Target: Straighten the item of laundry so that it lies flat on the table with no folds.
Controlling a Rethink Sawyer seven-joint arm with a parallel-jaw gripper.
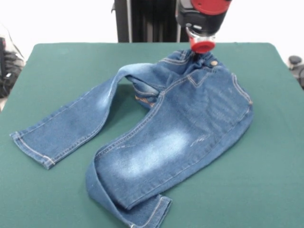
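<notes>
On the green bench (57,61) the jeans (156,137) lie mid-bench, near leg cuff folded under, while the end effector (203,46) presses at the far waistband, its grip impossible to tell, so pulling the jeans by the waistband toward the far edge seemingly comes next.

No readable text, labels or numbers anywhere.
</notes>
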